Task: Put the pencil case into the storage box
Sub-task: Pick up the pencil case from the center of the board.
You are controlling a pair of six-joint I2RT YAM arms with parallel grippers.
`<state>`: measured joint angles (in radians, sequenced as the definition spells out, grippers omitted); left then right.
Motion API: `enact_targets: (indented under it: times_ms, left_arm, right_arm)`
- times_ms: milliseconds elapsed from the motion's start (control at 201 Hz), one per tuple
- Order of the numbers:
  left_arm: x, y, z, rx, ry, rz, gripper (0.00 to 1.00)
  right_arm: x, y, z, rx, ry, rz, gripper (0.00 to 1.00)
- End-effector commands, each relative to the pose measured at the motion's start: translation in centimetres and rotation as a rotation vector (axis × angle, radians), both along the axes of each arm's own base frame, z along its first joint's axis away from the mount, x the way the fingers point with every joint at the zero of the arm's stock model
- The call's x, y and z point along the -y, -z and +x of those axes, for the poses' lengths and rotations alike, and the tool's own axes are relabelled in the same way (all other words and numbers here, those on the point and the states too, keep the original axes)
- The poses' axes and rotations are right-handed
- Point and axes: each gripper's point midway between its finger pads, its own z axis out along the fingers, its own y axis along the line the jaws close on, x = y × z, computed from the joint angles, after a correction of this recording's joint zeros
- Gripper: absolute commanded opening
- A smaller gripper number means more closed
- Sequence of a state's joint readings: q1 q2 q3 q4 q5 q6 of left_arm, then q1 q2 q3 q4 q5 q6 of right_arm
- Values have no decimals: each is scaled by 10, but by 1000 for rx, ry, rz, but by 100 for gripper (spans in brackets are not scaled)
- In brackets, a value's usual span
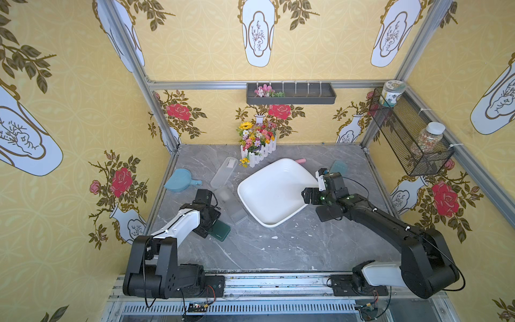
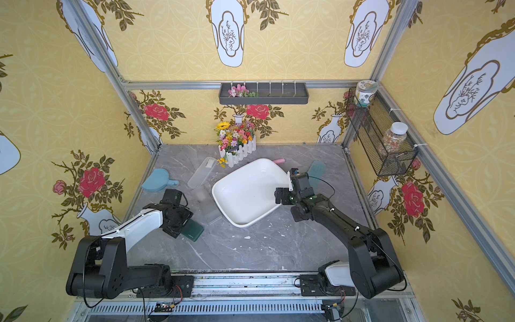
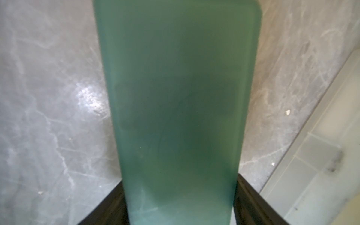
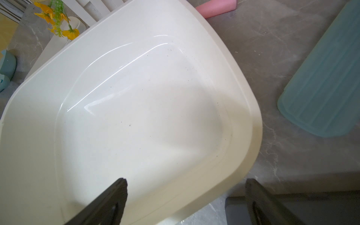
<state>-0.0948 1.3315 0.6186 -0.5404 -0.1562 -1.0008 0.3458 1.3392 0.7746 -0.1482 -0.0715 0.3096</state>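
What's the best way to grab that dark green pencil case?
Across its narrow width, at the short end nearest the left arm, coming from that side: the dark green pencil case is long with straight parallel sides a pincer can span. The left pincer is shut on it there.

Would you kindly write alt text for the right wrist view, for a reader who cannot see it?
The empty white storage box fills most of the view, with the right gripper open over its rim. A pale blue case, a pink object and yellow flowers sit around it on the grey table.
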Motion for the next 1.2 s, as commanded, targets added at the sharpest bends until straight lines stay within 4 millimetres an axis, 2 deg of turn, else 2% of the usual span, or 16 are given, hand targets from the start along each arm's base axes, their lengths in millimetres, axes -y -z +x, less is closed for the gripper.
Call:
enact_targets:
  times_ms: [0,269,672,1200]
  left_arm:
    - [3,5,-2,-5,-2,-23,75]
    - [-1,4,-3,-7,6,2,74]
    - [-9,-9,3,44,27,57,73]
    - [-9,-12,3,76,48,62,70]
  right_arm:
    - [2,0,-1,4,9,-8,97]
    - [3,-1,-2,5,11,-9,97]
    - [5,-3,-4,8,11,-12,97]
    - [7,-6,-6,6,20,-17,97]
